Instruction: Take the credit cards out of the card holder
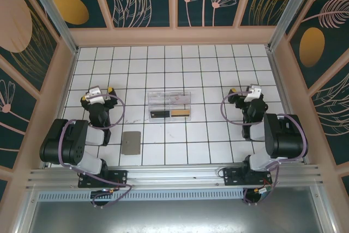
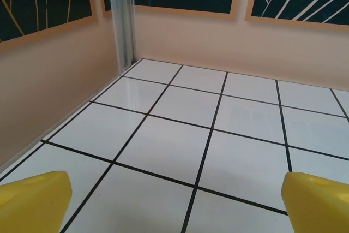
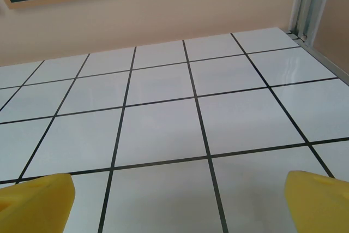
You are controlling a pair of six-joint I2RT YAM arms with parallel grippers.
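Both grippers, left (image 1: 98,93) and right (image 1: 246,92), spread wide, holding nothing, above bare tiles | grey pad flat, near-left of holder (image 1: 163,101), apart | step: likely unstarted, cards probably inside | next: you lower left gripper onto holder.

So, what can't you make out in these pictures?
- Top view: grey pad is too small to tell what it is.
- Top view: clear card holder's contents are too small; the dark and tan strip can't be identified.
- Wrist views: left pincer and right pincer have their fingers cut off by the bottom edge.
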